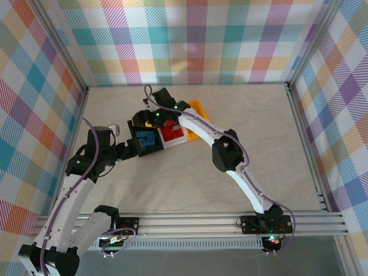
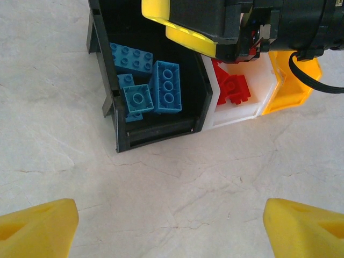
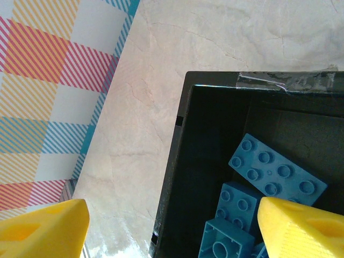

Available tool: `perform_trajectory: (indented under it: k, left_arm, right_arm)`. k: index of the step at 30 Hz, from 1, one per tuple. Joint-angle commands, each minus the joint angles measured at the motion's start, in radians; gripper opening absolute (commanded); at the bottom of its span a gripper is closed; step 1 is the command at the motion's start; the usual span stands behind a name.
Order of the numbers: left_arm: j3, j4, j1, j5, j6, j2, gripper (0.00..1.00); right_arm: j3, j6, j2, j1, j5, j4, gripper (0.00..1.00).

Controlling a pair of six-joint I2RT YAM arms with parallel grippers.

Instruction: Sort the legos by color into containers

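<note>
Yellow fingertips of your left tool (image 2: pixel 172 226) stand wide apart and empty above bare tabletop (image 2: pixel 54 134), just short of the black bin (image 2: pixel 161 133). Your right tool (image 3: pixel 172 231) hangs spread and empty over that bin, where the blue legos (image 2: pixel 164 86) lie. Lift it straight up so neither finger clips the rim.

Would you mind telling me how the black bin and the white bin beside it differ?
The black bin holds blue bricks; the white bin holds red bricks. The black bin sits at one end of the row, while the white bin is in the middle, between it and the yellow bin. Both are open-top, rectangular and similar in size.
</note>
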Motion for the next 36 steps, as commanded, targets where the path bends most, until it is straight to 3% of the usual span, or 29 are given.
perform_trajectory:
  k: [1,9,19,29,32,36]
  left_arm:
    - [-0.01,-0.015,0.018,0.014,0.018,-0.016,0.89]
    - [0.015,-0.019,0.02,0.046,0.01,-0.027,0.89]
    - [0.119,-0.009,0.019,0.201,-0.078,-0.019,0.91]
    - [0.164,0.019,0.02,0.238,-0.148,-0.06,1.0]
    - [0.156,0.028,0.019,0.194,-0.176,-0.06,1.0]
    - [0.145,0.034,0.02,0.114,-0.176,-0.047,1.0]
  right_arm:
    - [0.021,-0.001,-0.005,0.005,-0.016,-0.002,0.82]
    - [0.021,-0.025,-0.082,0.006,-0.062,0.019,0.82]
    - [-0.056,-0.26,-0.368,-0.021,0.007,-0.163,0.83]
    - [-0.491,-0.375,-0.812,-0.128,0.153,-0.127,0.89]
    - [-0.674,-0.365,-0.975,-0.186,0.182,-0.063,1.0]
    - [-1.014,-0.435,-1.256,-0.228,0.345,0.129,1.0]
